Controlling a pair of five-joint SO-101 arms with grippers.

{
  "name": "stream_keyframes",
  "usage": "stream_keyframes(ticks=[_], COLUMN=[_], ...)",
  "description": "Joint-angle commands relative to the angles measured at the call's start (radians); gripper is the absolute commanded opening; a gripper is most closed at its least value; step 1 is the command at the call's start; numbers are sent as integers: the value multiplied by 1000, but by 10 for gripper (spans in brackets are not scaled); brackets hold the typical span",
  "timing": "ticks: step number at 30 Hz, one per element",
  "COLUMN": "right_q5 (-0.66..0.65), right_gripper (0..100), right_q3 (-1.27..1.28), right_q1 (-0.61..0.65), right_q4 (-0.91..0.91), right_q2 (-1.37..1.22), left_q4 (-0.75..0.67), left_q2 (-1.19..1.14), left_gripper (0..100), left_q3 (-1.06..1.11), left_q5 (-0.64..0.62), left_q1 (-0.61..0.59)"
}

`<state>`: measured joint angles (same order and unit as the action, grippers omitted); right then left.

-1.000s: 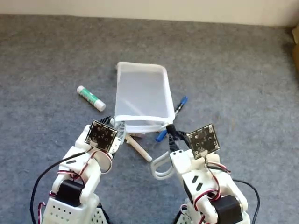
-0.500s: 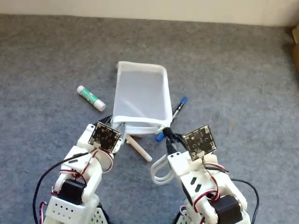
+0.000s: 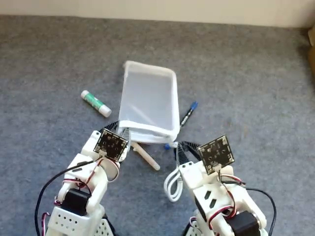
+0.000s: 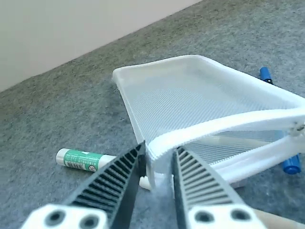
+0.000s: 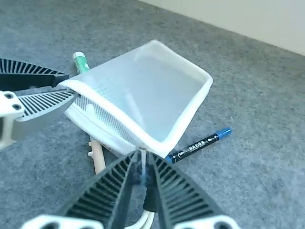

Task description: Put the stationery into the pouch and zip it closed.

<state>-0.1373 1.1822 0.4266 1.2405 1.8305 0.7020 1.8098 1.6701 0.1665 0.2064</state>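
Observation:
A white mesh pouch [image 3: 147, 101] lies mid-table with its mouth toward the arms, the upper lip lifted. My left gripper [image 3: 124, 133] is closing on the mouth's left corner; in the left wrist view [image 4: 157, 164] the rim [image 4: 224, 125] runs out from between the fingers. At the opposite corner my right gripper [image 3: 175, 146] is shut on the pouch by the zip end [image 5: 142, 160]. A green-and-white glue stick [image 3: 96, 103] lies left of the pouch. To the right of the pouch lies a black pen with a blue cap [image 3: 188, 114] [image 5: 200, 143]. A cream pen [image 3: 145, 155] pokes out under the mouth.
A small blue cap [image 3: 168, 146] [image 4: 290, 164] shows under the pouch's near right corner. A white cable loop [image 3: 172, 184] hangs beside the right arm. Grey carpet [image 3: 256, 83] stretches open to the right and far side; a pale wall borders the far edge.
My right gripper has barely moved, and the pouch lies much as before. The left gripper has barely shifted, still at its corner.

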Motion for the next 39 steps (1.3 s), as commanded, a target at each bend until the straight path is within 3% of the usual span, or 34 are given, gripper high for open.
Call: stream_keyframes(ticks=[1, 6, 10, 19, 28, 34, 39], right_q5=[-12, -5, -5, -11, -3, 43, 46], right_gripper=[7, 138, 245, 245, 245, 245, 142], right_q3=[-51, 22, 97, 160, 107, 73, 71], right_q1=[10, 39, 84, 140, 99, 76, 76], right_q4=[-27, -81, -117, -180, -309, -352, -352], right_q2=[7, 4, 4, -28, -455, -598, -591], left_q4=[-23, -23, -18, 44, 87, 87, 87], left_q2=[8, 8, 8, 8, 8, 8, 8], left_gripper=[90, 3, 7, 7, 7, 7, 7], left_q3=[-4, -13, -44, -104, -130, -130, -130], left_q5=[11, 11, 9, 5, 5, 5, 5], left_q1=[4, 4, 4, 13, 13, 13, 12])
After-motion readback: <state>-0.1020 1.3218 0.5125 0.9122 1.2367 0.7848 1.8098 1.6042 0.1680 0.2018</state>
